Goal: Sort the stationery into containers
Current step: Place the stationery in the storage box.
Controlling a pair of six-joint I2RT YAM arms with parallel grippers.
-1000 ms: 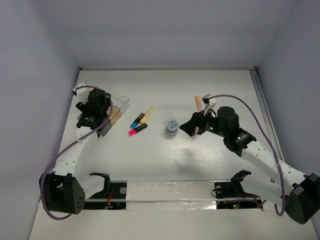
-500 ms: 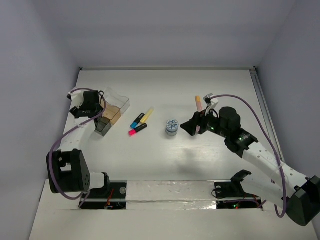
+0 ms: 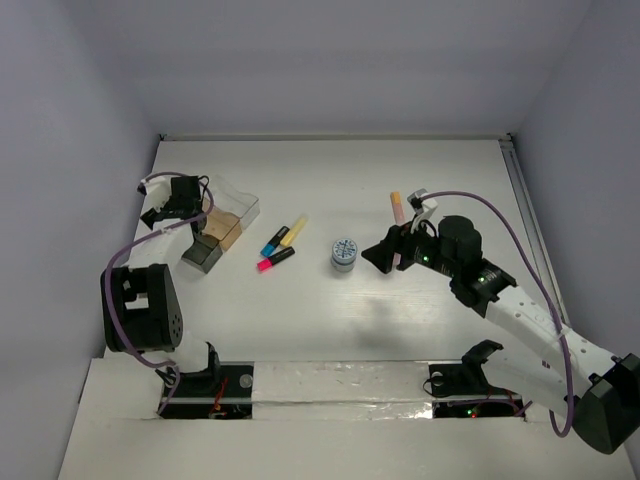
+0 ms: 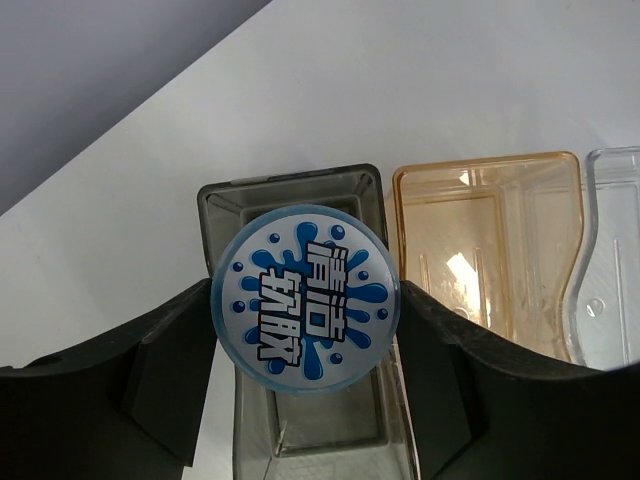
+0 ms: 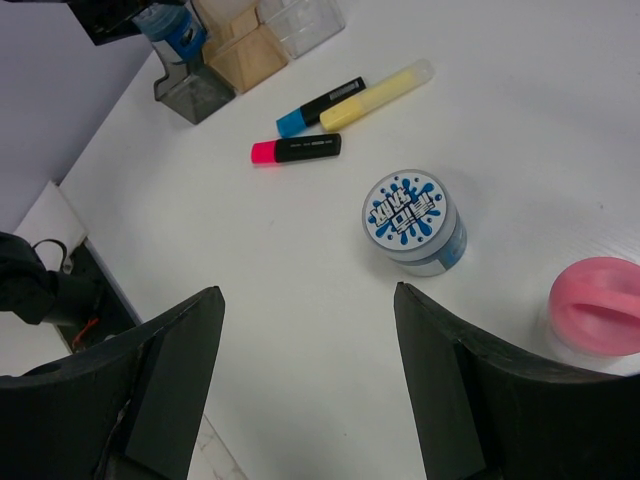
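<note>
Three boxes in a row at the far left of the worktop, sides touching: grey box, amber box, clear box. Left gripper hangs directly over the grey box, its fingers clamped on the rim of a round blue-and-white tin, printed face toward the wrist camera. The tin is above the grey box's opening, not down inside; whether it touches the rim cannot be told. It covers most of the far half of that box, and grey floor shows below it. Amber box shows bare floor with a glare patch. Only a sliver of the clear box is in the wrist view. From above, the left arm hides part of the box row. Mid-worktop, just right of the boxes, three highlighters: yellow highlighter and blue highlighter side by side and touching, pink highlighter nearer, apart from the pair. Right of them stands a second tin, upright, face up. Right gripper hovers above the worktop near the second tin, fingers spread wide, nothing between them. Pink stick stands at the right edge of that view, seen end-on. This tube stands upright by the right gripper. Highlighters and second tin sit between the right gripper and the boxes.
</note>
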